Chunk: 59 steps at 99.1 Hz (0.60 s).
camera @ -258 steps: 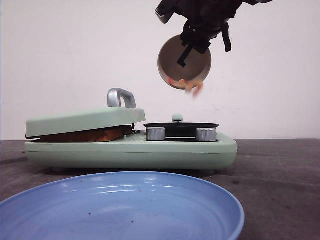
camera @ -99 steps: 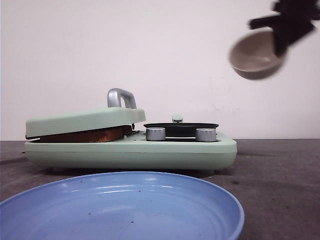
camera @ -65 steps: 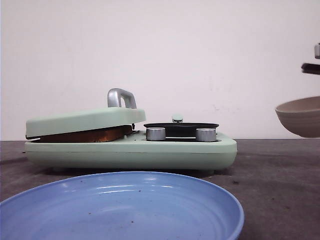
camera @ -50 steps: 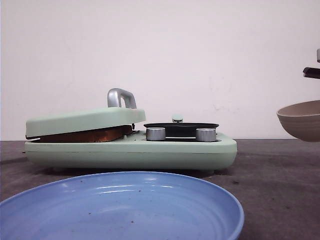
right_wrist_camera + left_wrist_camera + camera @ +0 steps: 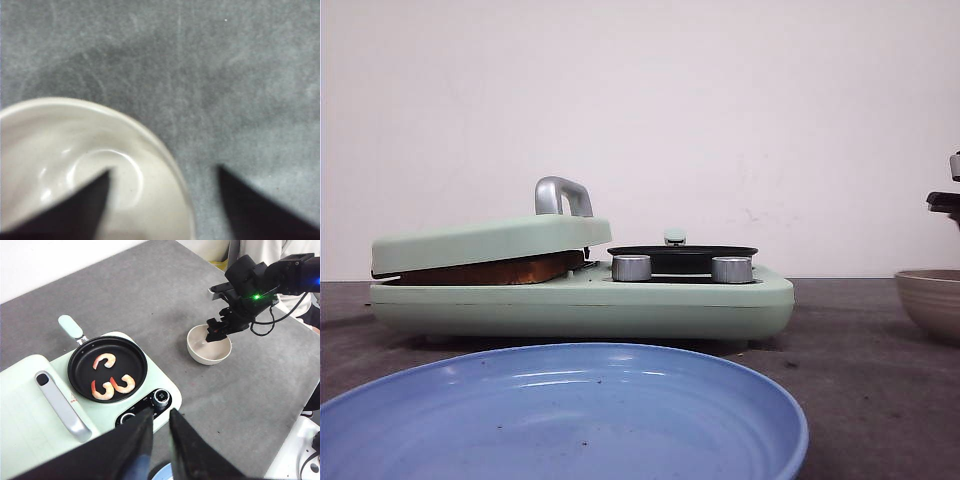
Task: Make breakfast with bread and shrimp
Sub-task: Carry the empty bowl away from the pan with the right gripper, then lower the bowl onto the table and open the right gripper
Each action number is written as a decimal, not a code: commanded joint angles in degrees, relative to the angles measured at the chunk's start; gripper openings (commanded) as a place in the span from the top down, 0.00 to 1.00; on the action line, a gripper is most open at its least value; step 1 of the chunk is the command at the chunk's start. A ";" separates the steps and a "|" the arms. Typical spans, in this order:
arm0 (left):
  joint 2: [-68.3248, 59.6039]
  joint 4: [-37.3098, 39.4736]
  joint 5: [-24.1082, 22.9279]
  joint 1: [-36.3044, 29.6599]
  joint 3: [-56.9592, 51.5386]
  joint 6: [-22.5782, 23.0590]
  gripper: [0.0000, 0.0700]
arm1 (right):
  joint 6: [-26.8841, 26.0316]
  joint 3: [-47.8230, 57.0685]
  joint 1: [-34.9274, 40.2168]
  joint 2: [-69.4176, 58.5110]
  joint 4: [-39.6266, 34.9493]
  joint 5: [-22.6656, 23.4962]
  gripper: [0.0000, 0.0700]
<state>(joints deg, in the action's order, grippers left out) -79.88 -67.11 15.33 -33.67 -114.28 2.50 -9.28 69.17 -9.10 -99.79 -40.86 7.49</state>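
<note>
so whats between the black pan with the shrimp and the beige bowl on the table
Only bare grey table lies between the black pan holding the shrimp and the beige bowl, apart from the appliance's green edge. The left wrist view shows it best.

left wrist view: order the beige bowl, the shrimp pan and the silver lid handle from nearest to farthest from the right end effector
1. Beige ceramic bowl, directly under the right end effector, whose fingers straddle its rim.
2. Round black pan holding three shrimp, on the cooker's near half.
3. Silver metal lid handle, on the cooker's far half.
</note>
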 commanded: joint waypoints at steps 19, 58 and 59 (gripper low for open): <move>-0.79 0.42 0.09 -0.55 -1.36 0.96 1.00 | -0.37 2.23 0.00 5.84 2.10 0.02 0.24; -0.79 0.63 0.09 -0.57 -1.33 -0.09 1.00 | 6.73 0.33 7.85 32.94 7.80 -3.54 1.00; -0.79 0.63 0.09 -0.57 -1.33 -0.15 1.00 | 6.82 0.02 8.20 33.75 8.39 -3.67 1.00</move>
<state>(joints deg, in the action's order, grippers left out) -79.90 -67.09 15.31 -33.67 -114.28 2.42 -4.29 70.02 -2.20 -69.78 -35.20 5.10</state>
